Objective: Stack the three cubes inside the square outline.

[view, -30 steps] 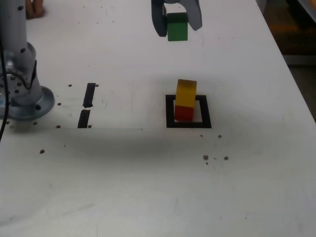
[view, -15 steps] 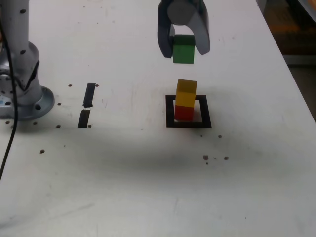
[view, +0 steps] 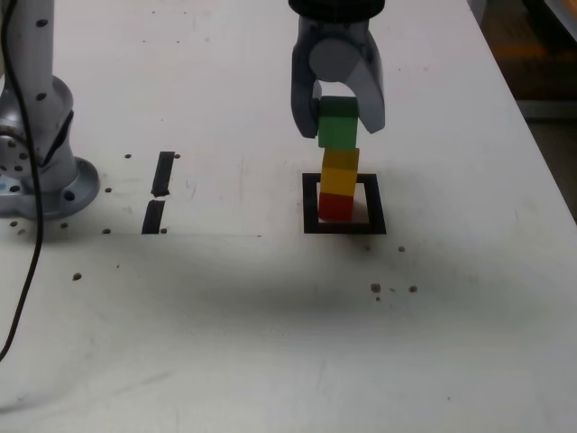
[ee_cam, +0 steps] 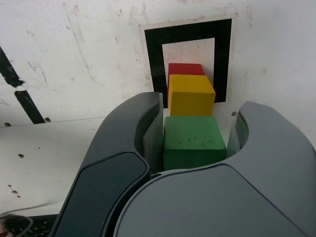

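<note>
Table (view: pixel 270 343) open all round; only cube stack (view: pixel 339 185) obstructs.

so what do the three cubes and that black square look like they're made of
Green cube: matte, faintly grainy face with no glare, probably painted wood or dense foam. Yellow cube and red cube: the same flat, solid colour, likely the same stuff. Square outline: flat black bands with crisp straight edges lying flush on the white table, apparently tape.

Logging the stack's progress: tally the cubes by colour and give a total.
Small matte red cube: 1
Small matte yellow cube: 1
Small matte green cube, in the claw: 1
Total: 3
</note>
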You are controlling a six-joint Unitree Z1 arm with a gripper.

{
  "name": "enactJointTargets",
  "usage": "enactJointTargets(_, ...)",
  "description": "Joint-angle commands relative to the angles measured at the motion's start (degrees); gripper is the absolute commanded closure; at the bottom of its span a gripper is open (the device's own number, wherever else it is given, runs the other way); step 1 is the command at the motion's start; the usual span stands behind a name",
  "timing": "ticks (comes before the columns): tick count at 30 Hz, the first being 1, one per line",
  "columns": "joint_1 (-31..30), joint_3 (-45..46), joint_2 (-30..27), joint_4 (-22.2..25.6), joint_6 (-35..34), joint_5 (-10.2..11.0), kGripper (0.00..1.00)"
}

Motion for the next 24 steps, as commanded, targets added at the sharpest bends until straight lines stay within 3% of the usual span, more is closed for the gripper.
enactJointTargets(1, -0.3, 0.3, 0.2, -0.6, -0.1, -0.3, 0.83)
enactJointTargets(7, -0.6, 1.8, 0.6, -2.8, -0.5, -0.7, 0.81)
enactJointTargets(24, -0.6, 3.4, 0.9, -4.0, -0.8, -0.2, 0.64)
